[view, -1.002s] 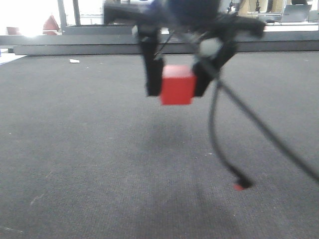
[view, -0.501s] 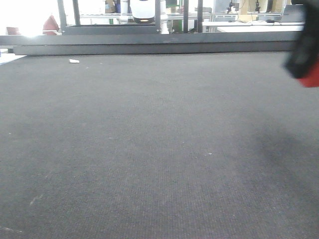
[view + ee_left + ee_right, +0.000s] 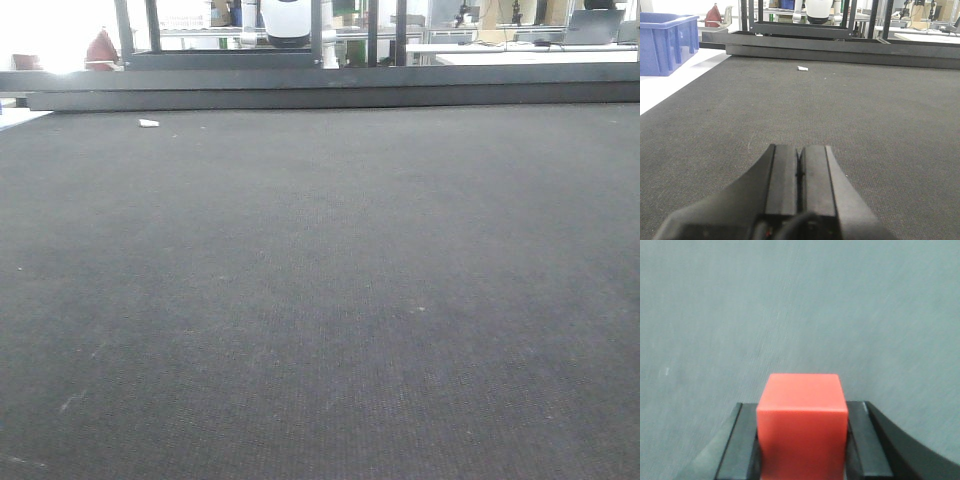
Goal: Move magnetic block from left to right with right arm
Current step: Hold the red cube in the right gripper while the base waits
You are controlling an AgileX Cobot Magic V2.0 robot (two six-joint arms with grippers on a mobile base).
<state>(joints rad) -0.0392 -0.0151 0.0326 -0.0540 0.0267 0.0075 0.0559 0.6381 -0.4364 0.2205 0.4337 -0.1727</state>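
Observation:
The magnetic block (image 3: 802, 425), a small red cube, fills the lower middle of the right wrist view. My right gripper (image 3: 802, 440) is shut on it, one black finger pressed to each side, above the grey mat. In the left wrist view my left gripper (image 3: 799, 167) is shut, its two black pads pressed together with nothing between them, well above the dark mat. Neither gripper nor the block shows in the front view.
A dark carpet-like mat (image 3: 320, 300) covers the table. A small white scrap (image 3: 148, 123) lies near its far edge, before a dark metal rail (image 3: 320, 90). A blue plastic crate (image 3: 665, 42) stands off the mat at the far left.
In the front view the right gripper carried the red block from the middle to the right edge, then out of the frame.

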